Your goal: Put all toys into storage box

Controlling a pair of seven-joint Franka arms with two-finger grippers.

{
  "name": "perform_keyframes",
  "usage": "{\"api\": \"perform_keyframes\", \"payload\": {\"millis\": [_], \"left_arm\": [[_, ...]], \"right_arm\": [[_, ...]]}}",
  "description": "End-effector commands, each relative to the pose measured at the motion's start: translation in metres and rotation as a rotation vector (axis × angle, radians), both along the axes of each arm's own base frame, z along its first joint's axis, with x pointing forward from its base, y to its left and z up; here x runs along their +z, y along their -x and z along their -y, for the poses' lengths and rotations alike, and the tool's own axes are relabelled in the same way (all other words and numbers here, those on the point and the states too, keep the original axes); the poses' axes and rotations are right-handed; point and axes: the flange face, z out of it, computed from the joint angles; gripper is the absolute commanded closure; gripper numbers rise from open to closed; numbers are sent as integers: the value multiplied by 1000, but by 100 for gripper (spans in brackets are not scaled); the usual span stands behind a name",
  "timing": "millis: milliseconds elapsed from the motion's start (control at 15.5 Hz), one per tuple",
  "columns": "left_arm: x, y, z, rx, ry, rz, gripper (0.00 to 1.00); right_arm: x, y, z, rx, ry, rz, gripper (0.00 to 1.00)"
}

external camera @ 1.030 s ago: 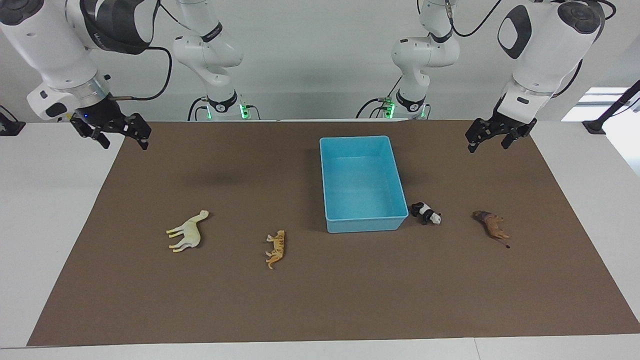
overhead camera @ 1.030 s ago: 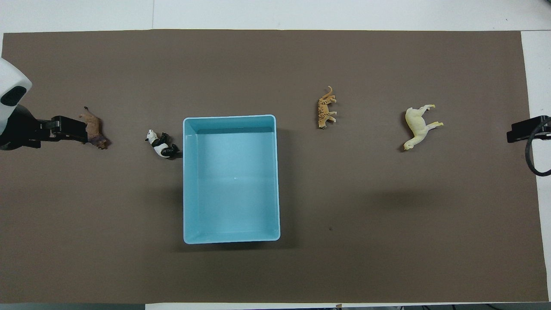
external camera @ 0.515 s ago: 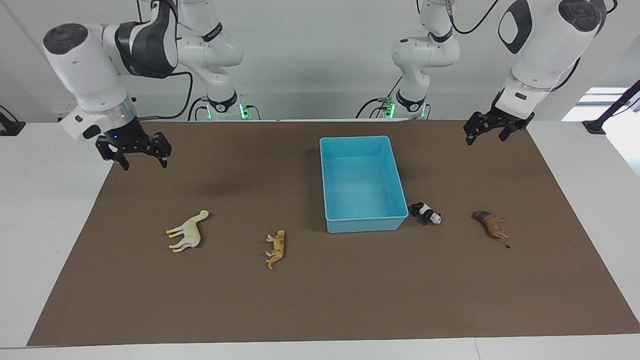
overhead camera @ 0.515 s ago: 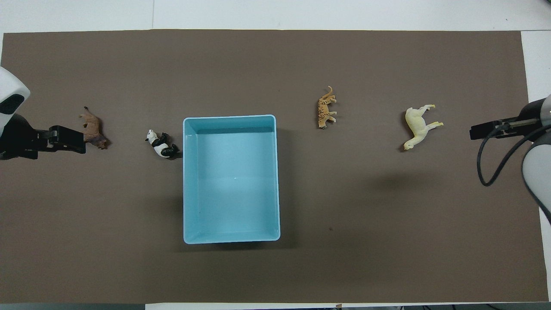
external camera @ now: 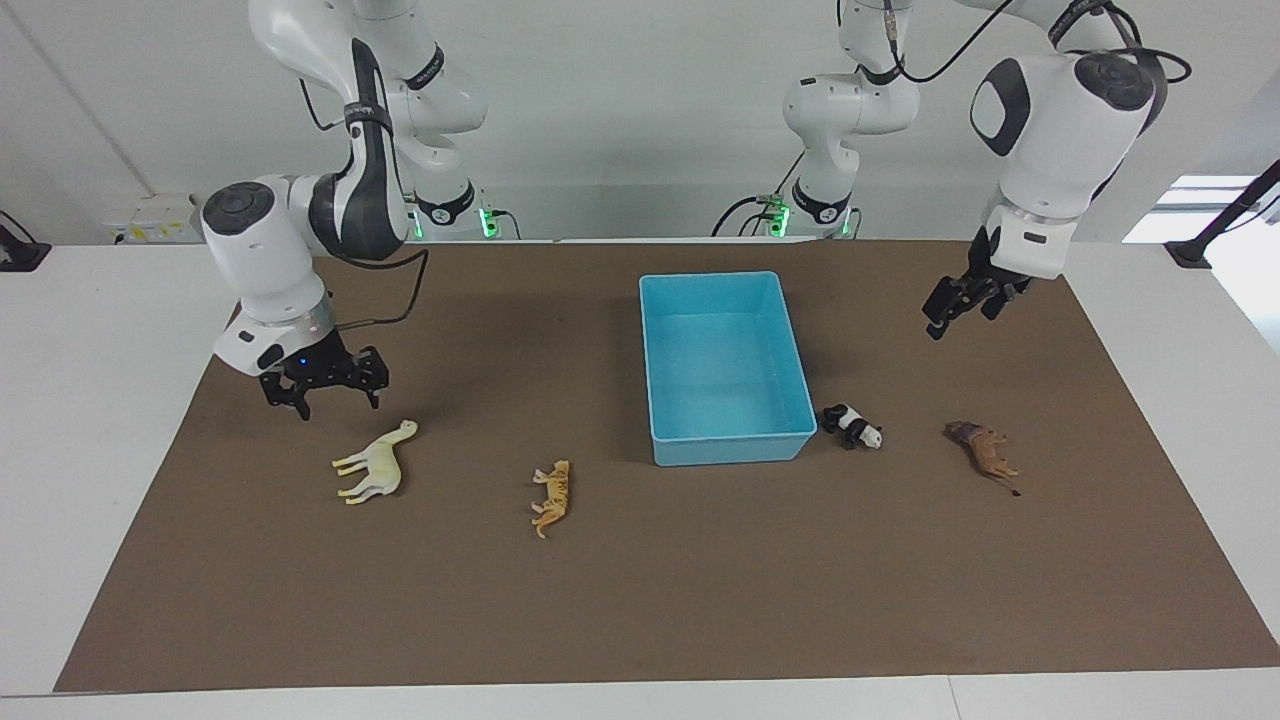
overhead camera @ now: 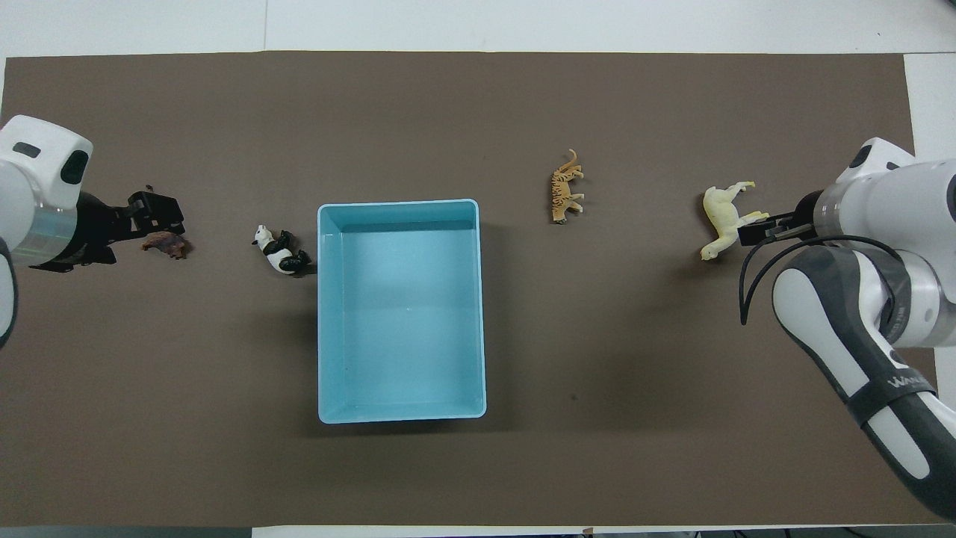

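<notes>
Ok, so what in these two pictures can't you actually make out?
- Overhead view: much of the lion is covered by the raised left gripper.
- Overhead view: the right gripper overlaps the legs of the camel. Its height cannot be read there.
- Facing view: the storage box hides a strip of its own floor with the wall farthest from the robots.
- Both views: the toys' faces are too small to make out.

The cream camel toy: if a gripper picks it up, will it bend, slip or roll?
Probably stiff: the cream camel toy keeps its legs straight while lying on its side. Unlikely to roll, since it lies flat. Its thin legs and neck may slip from a grip.
</notes>
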Motion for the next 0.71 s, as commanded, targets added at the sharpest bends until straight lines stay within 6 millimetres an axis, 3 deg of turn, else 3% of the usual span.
{"api": "perform_keyframes", "payload": {"millis": [0,322,579,644], "left_arm": [[-44,-26,4,266,40,40,0],[-95,-56,25,734,139,127,0],[-130,-48,26,811,169,156,0],[-149,-47,27,832,167,145,0]], "right_arm": [[-16,-1,1,63,21,19,0],[-43,-10,0,72,25,46,0],[-64,-21,-15,100,26,66,0],[-63,-23,-16,101,27,68,0]]}}
